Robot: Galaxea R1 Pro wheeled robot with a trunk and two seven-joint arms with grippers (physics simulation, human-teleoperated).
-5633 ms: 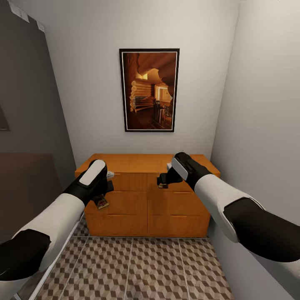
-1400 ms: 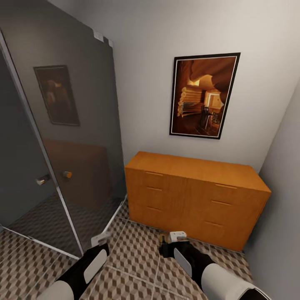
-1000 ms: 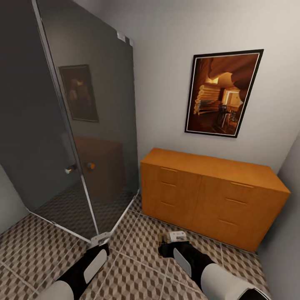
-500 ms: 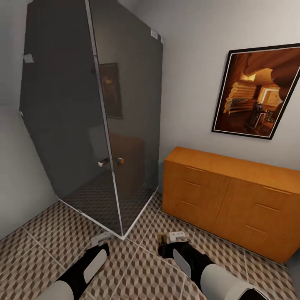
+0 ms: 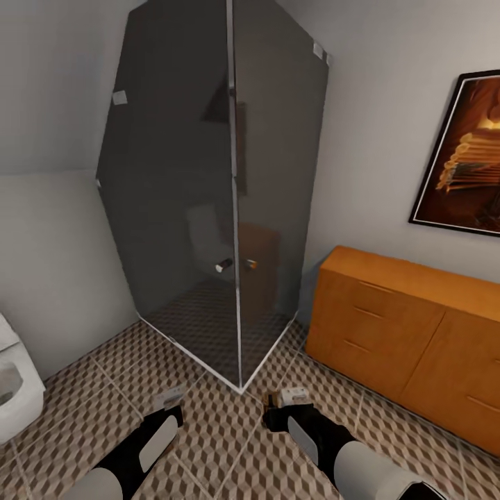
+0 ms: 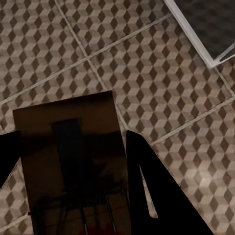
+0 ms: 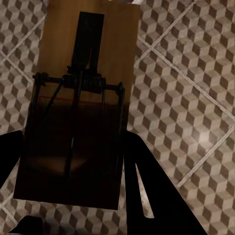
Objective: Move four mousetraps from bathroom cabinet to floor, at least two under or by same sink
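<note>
Each gripper, left [image 6: 73, 171] and right [image 7: 73, 161], is clamped on a mousetrap [image 6: 68, 161] [image 7: 81, 107] above the bathroom floor [image 5: 229, 430], cabinet [image 5: 410, 326] at frame right; none placed, two unaccounted for.

Mousetraps: two, first mousetrap [image 6: 73, 161] between left gripper [image 6: 73, 196] fingers, second mousetrap [image 7: 81, 105] between right gripper [image 7: 73, 196] fingers. Grippers: two. Cabinet [image 5: 410, 326]: one, at 3 o'clock. Glass shower enclosure [image 5: 215, 201]: one, at 12 o'clock. Framed picture [image 5: 465, 160]: one. White fixture [image 5: 14, 396]: one, at 9 o'clock.
</note>
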